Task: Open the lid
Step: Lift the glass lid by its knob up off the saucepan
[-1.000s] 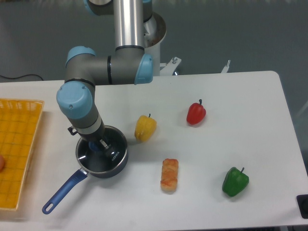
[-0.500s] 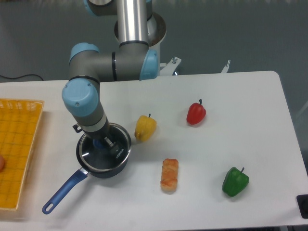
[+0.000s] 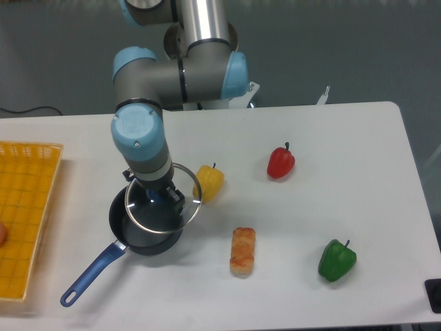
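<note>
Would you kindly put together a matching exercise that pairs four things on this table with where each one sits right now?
Things:
1. lid
2. green pepper
3. yellow pepper
4. yellow basket

Places:
A. at the table's left edge
B. near the front right corner
C. held in the pincer, raised and shifted right over the saucepan
D. just right of the lid's rim

Pairs: 1-C, 2-B, 3-D, 4-A

One fixed camera, high and in front, looking down at the table.
The white table (image 3: 331, 138) fills most of the frame; the arm's base stands at top centre, grey floor behind.
</note>
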`<control>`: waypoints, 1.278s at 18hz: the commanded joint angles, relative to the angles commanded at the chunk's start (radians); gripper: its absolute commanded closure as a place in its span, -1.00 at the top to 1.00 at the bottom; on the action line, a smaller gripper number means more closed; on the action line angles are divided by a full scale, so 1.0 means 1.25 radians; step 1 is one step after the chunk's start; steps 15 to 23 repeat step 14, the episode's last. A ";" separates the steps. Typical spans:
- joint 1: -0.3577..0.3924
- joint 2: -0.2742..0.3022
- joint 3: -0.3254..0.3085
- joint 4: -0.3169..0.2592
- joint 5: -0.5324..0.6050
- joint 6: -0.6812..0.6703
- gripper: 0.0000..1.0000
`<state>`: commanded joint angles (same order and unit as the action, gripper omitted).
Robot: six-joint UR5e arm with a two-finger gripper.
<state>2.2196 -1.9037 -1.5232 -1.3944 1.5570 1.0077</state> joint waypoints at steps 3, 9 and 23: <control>0.026 0.006 0.000 -0.012 -0.002 0.029 -0.04; 0.065 0.020 -0.001 -0.043 0.002 0.081 -0.04; 0.083 0.027 0.000 -0.047 0.004 0.099 -0.04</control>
